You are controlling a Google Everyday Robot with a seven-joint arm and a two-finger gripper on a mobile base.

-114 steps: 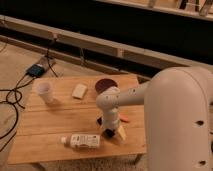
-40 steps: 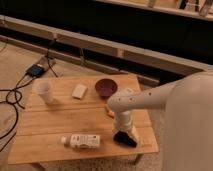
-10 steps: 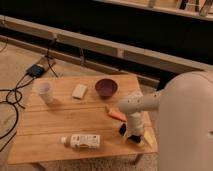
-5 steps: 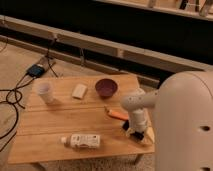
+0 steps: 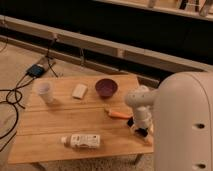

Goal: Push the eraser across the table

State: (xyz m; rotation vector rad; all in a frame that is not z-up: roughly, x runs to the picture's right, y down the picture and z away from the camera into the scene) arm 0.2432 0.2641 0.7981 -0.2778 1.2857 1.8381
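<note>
The light wooden table [image 5: 55, 120] fills the lower left of the camera view. My gripper [image 5: 140, 128] points down at the table's right edge, just right of the orange carrot [image 5: 119, 114]. A small dark patch right under the gripper looks like the black eraser [image 5: 143, 133], mostly hidden by the gripper, near the table's right front corner. The white arm [image 5: 137, 99] bends in from the large white body on the right.
A purple bowl [image 5: 106, 87] stands at the back middle. A pale beige block [image 5: 79, 91] and a clear cup [image 5: 45, 92] stand at the back left. A bottle [image 5: 82, 141] lies near the front edge. Cables and a dark box [image 5: 36, 70] lie on the floor at left.
The gripper has shifted well to the right across the table to its right edge, the dark eraser patch staying beneath it. The other objects have not moved.
</note>
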